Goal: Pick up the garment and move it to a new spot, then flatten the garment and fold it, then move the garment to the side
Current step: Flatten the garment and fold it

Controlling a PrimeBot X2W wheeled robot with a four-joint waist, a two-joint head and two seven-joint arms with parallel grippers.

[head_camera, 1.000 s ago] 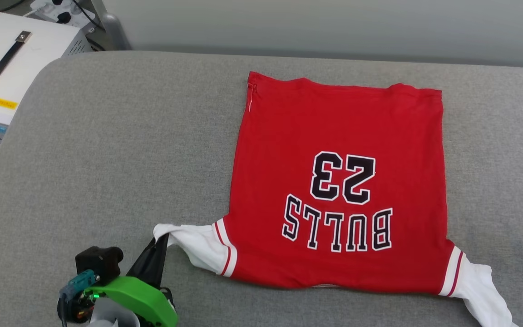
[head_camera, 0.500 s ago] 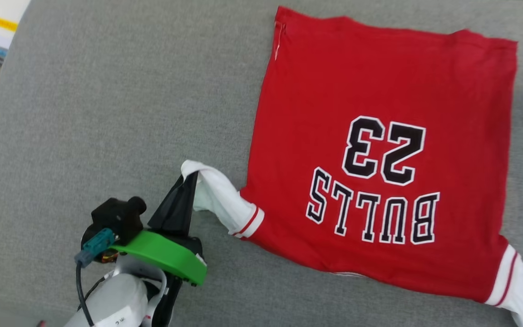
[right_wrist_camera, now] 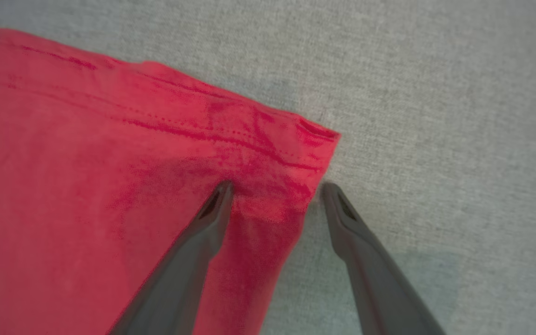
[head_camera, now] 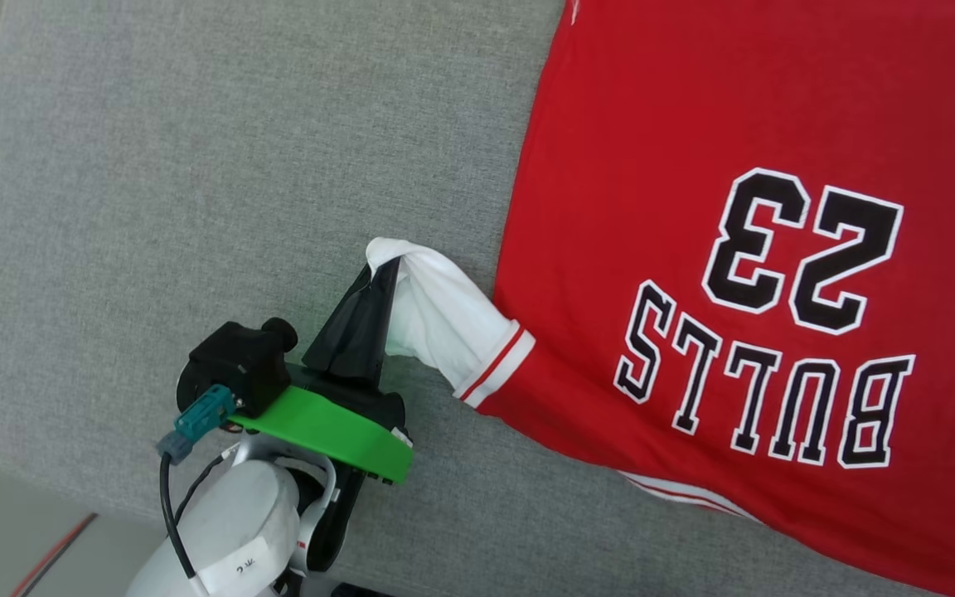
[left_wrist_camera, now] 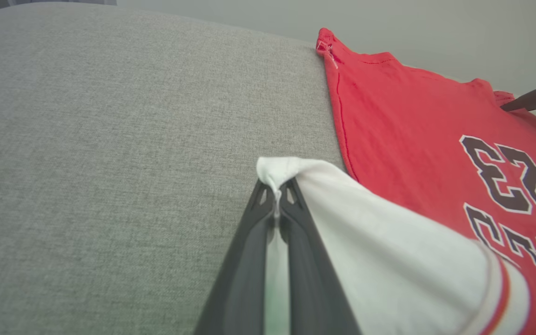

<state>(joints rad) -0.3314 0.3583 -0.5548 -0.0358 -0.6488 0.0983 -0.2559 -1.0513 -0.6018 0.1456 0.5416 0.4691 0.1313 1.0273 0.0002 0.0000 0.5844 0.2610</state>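
The left gripper (head_camera: 384, 267) is clenched on the tip of the white sleeve (head_camera: 440, 311) of the garment (head_camera: 693, 149); its two dark fingers (left_wrist_camera: 249, 260) press together, with a fold of white cloth pinched between the tips and bunched just past them; from that pinch the sleeve runs off to this gripper's right, raised a little above the grey padded surface (head_camera: 196, 166), as far as the red-white striped trim (head_camera: 498, 365) where the red body begins; the body lies spread flat on the surface to the right of the gripper, its black number 23 (head_camera: 801, 249) and lettering upside down in the head view; to the left of the fingers and beyond them is grey fabric; the right gripper (right_wrist_camera: 277, 186) is released, jaws spread wide, at a hem corner of the garment (right_wrist_camera: 86, 163); in the right wrist view its left-hand finger lies over the red cloth and its right-hand finger over the grey surface just beside the cloth's edge, the corner's point just beyond the tips; whether those tips touch the cloth cannot be told
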